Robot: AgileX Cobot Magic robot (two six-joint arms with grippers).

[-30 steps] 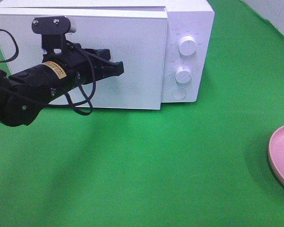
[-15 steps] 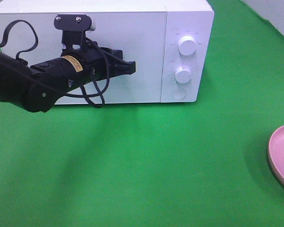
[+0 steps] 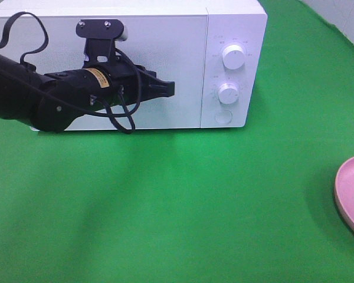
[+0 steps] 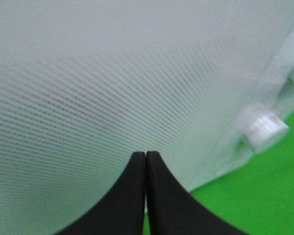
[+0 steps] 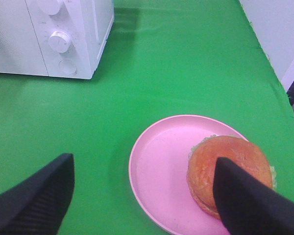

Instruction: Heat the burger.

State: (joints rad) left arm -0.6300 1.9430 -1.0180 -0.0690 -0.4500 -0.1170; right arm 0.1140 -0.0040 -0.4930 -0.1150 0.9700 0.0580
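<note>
- Left pincer, mid-left of the high view: clenched, nothing in it, its tip against the white microwave door.
- Door looks flush with the microwave body in the high view. Burger is outside, on the pink plate, lower right of the right wrist view; in the high view only the plate rim shows at the right edge.
- Right pincer: released, wide apart, hovering above the plate, gripping nothing.
- Judgement: burger looks already heated; the door has been pushed shut and need not be opened.
- To do it well: leave the door shut.
- If the plate must be moved, right pincer should take it by its bare rim, away from the bun, and carry it level.
- Risk: burger sits off-centre; a tilt could slide it.
</note>
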